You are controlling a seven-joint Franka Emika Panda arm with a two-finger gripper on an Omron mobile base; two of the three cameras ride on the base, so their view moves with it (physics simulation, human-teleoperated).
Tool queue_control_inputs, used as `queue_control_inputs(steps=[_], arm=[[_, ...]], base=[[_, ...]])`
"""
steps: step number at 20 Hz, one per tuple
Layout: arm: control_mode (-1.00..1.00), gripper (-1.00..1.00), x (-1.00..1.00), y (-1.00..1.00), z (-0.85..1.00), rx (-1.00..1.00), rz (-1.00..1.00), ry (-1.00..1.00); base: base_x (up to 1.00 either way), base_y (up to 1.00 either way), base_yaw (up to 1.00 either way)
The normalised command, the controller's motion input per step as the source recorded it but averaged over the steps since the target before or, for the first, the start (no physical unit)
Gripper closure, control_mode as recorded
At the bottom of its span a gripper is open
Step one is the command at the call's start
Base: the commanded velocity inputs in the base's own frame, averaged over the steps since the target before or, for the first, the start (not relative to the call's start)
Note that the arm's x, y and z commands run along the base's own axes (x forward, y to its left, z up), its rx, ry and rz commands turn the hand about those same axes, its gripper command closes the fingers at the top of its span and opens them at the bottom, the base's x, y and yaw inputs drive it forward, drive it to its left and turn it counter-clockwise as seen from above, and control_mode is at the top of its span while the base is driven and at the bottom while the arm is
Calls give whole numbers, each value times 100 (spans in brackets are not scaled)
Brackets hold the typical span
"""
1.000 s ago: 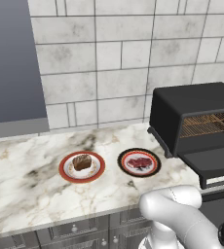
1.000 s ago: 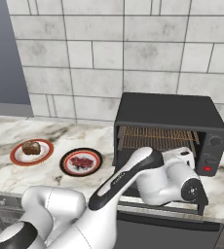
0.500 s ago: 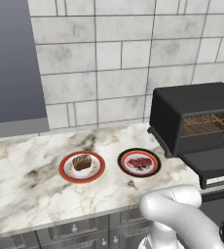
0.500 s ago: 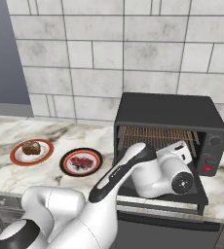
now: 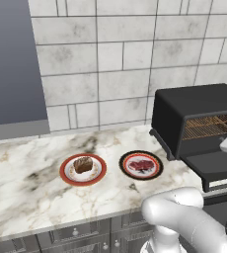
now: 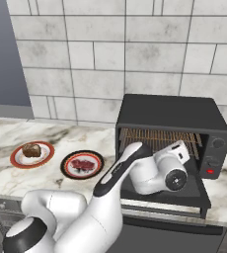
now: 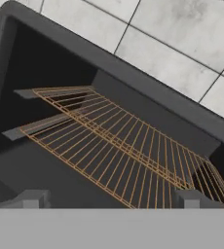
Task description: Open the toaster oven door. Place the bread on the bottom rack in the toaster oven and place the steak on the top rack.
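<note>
Matte-black boxy toaster oven [image 6: 172,116]: right of centre in the right base view, right edge of the left base view, standing on the worktop against the tiled wall

Wide black toaster oven door [image 6: 172,190]: swung down flat, lying open in front of the cavity; also seen at lower right of the left base view [image 5: 216,165]

Upper copper-coloured wire-grid rack, the top rack [image 7: 128,133]: centre of the hand view, running from upper left to lower right; bare

Lower wire-grid rack, the bottom rack [image 7: 80,155]: just under the upper one, left of centre in the hand view; bare

Small brown dark-crusted chunk of bread [image 5: 83,164]: on a round red-rimmed plate [image 5: 66,173], lower left of centre in the left base view; far left in the right base view [image 6: 31,149]

Flat red and pink steak [image 5: 141,164]: on a round dark-rimmed plate [image 5: 128,170], just beside the bread's plate and between it and the oven; plates apart, not touching

Marbled white and grey stone worktop [image 5: 26,192]: carries both plates and the oven

White arm's two-finger gripper [image 7: 109,197]: at the bottom of the hand view, pointed into the oven cavity above the lowered door; jaws spread wide, nothing between them; dark fingertips [image 7: 33,198] at bottom left and bottom right
</note>
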Motion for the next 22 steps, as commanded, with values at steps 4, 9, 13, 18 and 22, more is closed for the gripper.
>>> queue_control_inputs(steps=[4, 9, 13, 18, 22], arm=[[-100, -100, 29, -17, -2, 0, 0, 14], [-100, -100, 19, -18, -4, 0, 0, 19], [-100, -100, 6, -21, -14, 3, 0, 11], [-100, -100, 0, -12, -22, 9, 0, 2], [-100, -100, 8, 0, -11, 11, 0, 0]], base=[[0, 0, 0], [0, 0, 0], [0, 0, 0], [0, 0, 0], [0, 0, 0]])
